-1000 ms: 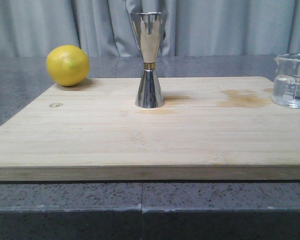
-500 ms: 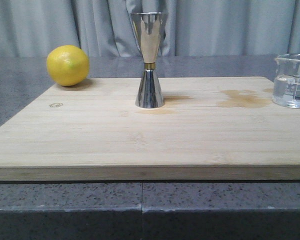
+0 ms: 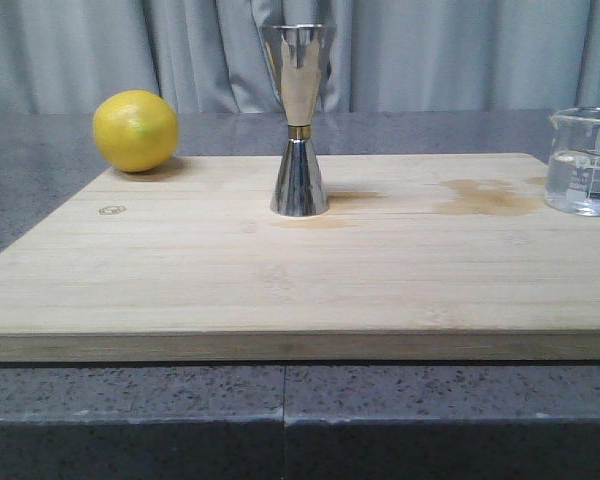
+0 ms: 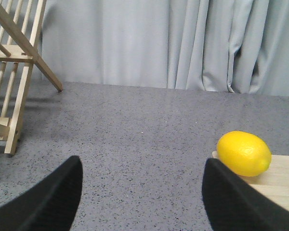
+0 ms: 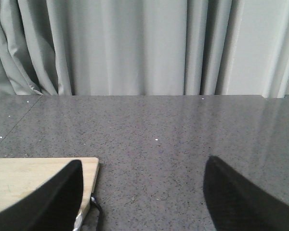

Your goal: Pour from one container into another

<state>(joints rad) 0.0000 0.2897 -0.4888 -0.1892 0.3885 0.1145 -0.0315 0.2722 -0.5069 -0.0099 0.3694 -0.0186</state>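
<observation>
Two grippers show on my wrist feeds, left and right, both spread wide and grasping nothing. On the board, the jigger stands upright near the middle of the far edge. The beaker (some clear liquid inside) sits at the far right corner, the lemon by the far left corner.

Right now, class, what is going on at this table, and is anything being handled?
Nothing is held yet. A steel jigger stands upright on the wooden board, a glass beaker with clear liquid sits at the board's right edge, and a lemon lies at its far left corner. The left gripper and the right gripper are open, away from both containers.
</observation>
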